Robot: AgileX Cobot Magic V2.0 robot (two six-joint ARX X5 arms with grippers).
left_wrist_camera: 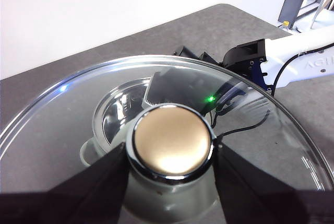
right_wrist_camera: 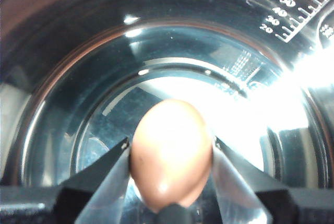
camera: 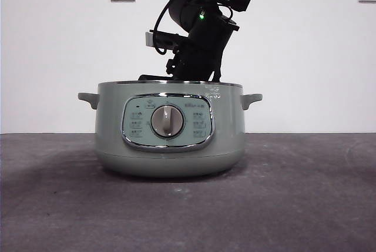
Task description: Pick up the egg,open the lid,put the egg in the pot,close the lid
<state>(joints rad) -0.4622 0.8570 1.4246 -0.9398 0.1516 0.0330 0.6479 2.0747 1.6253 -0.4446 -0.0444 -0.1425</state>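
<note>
Right tool (right_wrist_camera: 171,156) clamps the egg (right_wrist_camera: 171,151) between its jaws, held low inside the pot (camera: 170,134) so it can be set down gently. Left tool (left_wrist_camera: 169,156) grips the lid (left_wrist_camera: 78,109) by its knob (left_wrist_camera: 171,141), holding it up and away from the opening.

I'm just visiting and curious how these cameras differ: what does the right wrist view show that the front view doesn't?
Only the right wrist view shows the egg, clamped between the right gripper jaws above the shiny inside of the pot, with measuring marks on its inner wall.

Only the front view shows the pot's green outside with its dial, two side handles, the table and wall sockets.

Both show the pot and the right arm reaching into it. Neither shows the lid.
</note>
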